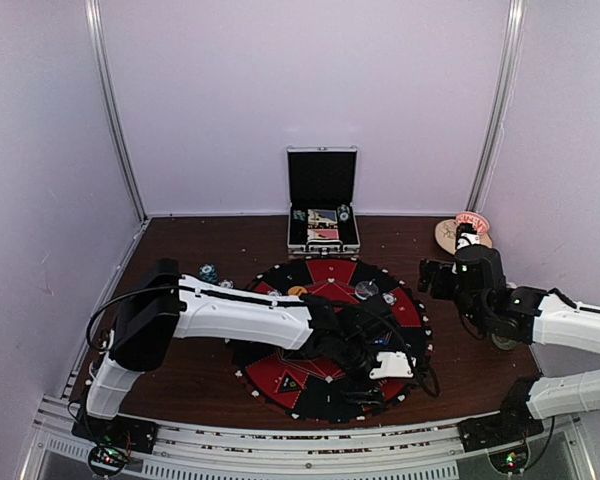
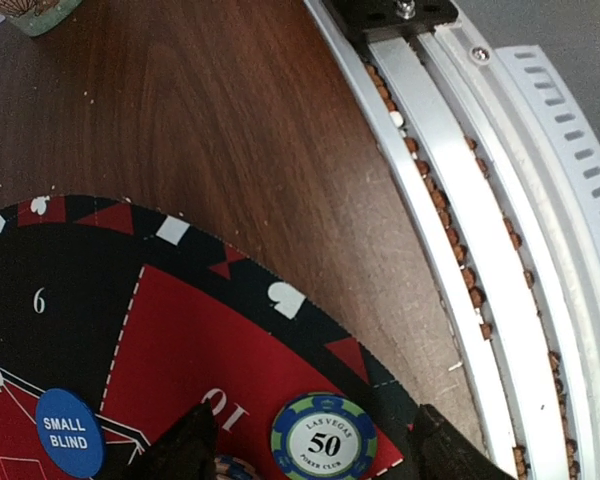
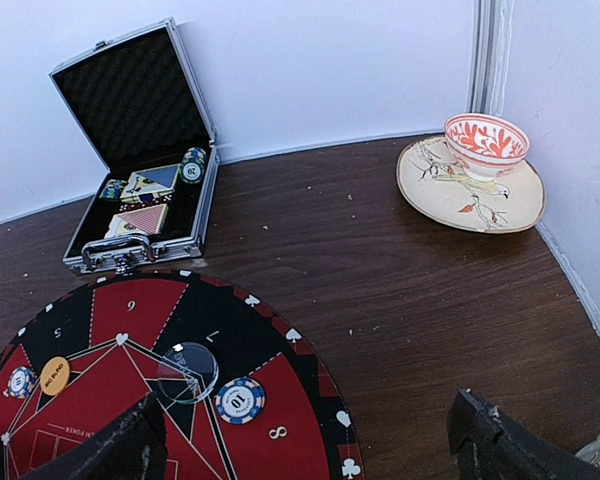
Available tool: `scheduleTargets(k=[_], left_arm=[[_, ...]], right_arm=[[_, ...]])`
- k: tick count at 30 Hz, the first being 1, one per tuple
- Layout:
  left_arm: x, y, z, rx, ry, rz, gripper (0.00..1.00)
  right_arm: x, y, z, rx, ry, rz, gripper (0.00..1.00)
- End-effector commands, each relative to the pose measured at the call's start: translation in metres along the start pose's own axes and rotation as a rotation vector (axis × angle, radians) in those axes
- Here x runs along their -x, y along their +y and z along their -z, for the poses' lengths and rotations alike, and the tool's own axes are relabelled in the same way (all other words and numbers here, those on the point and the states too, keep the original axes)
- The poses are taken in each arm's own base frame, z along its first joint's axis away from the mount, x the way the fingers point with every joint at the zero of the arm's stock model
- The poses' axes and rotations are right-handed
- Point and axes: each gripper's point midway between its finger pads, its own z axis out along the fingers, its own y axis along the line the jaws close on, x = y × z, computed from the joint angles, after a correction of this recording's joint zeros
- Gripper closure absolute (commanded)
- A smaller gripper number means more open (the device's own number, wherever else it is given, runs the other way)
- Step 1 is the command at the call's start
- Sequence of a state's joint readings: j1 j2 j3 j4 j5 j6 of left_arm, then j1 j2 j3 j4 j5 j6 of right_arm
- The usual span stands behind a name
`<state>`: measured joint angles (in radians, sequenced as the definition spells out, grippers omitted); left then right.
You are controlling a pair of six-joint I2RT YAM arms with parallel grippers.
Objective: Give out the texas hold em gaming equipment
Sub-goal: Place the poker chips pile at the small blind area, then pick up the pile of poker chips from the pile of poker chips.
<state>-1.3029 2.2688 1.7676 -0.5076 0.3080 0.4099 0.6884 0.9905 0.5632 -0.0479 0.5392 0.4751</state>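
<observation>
A round red-and-black mat lies mid-table. My left gripper hangs open low over its near edge. A green-and-blue "50" poker chip lies flat between the fingers, touching neither. Part of another chip shows by the left finger, and a blue "small blind" disc lies further left. My right gripper is open and empty over the mat's right edge. Ahead of it lie a blue "10" chip, a clear disc and an orange disc.
An open metal case at the back holds card decks and chips. A tan dish with a red-white bowl sits at the back right. A patterned mug and the metal rail border the near edge.
</observation>
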Motion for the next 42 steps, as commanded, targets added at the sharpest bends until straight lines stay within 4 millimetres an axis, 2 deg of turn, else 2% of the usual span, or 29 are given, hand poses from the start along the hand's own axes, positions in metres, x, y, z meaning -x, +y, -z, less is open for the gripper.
scheduleTargets(k=[1,4,7,11,14,20,26,28,30,33,36,39,42], left_arm=[[0.047,-0.001,0.040,0.001,-0.102,-0.026,0.29],[0.059,0.007,0.061,0.053,-0.119,-0.026,0.22],[0.058,0.021,0.087,0.145,-0.112,-0.022,0.17],[0.037,0.049,0.130,0.293,-0.106,0.005,0.05],[0.014,0.075,0.174,0.382,-0.118,0.063,0.02],[-0.060,0.133,0.265,0.582,-0.136,0.235,0.02],[-0.143,0.172,0.350,0.760,-0.199,0.422,0.02],[-0.179,0.186,0.375,0.811,-0.207,0.499,0.02],[-0.208,0.197,0.385,0.833,-0.204,0.566,0.02],[-0.253,0.212,0.390,0.845,-0.189,0.679,0.02],[-0.293,0.224,0.386,0.845,-0.184,0.776,0.02],[-0.322,0.230,0.371,0.840,-0.152,0.836,0.02],[-0.338,0.232,0.362,0.841,-0.124,0.870,0.02]], right_arm=[[-0.001,-0.002,-0.002,-0.008,-0.001,0.004,0.00],[-0.001,-0.002,-0.002,-0.009,-0.001,0.004,0.00],[-0.001,-0.002,-0.001,-0.006,-0.001,0.004,0.00],[-0.002,-0.001,-0.002,-0.001,0.004,0.005,0.00],[-0.004,0.001,-0.003,0.005,0.011,0.011,0.00],[-0.008,0.002,-0.006,0.000,0.024,0.023,0.00],[-0.011,0.003,-0.010,-0.006,0.032,0.031,0.00],[-0.014,0.003,-0.011,-0.010,0.038,0.037,0.00],[-0.015,0.003,-0.013,-0.013,0.042,0.040,0.00],[-0.017,0.003,-0.014,-0.017,0.048,0.045,0.00],[-0.017,0.003,-0.014,-0.017,0.048,0.045,0.00],[-0.016,0.003,-0.014,-0.016,0.045,0.043,0.00],[-0.016,0.004,-0.014,-0.014,0.048,0.043,0.00]])
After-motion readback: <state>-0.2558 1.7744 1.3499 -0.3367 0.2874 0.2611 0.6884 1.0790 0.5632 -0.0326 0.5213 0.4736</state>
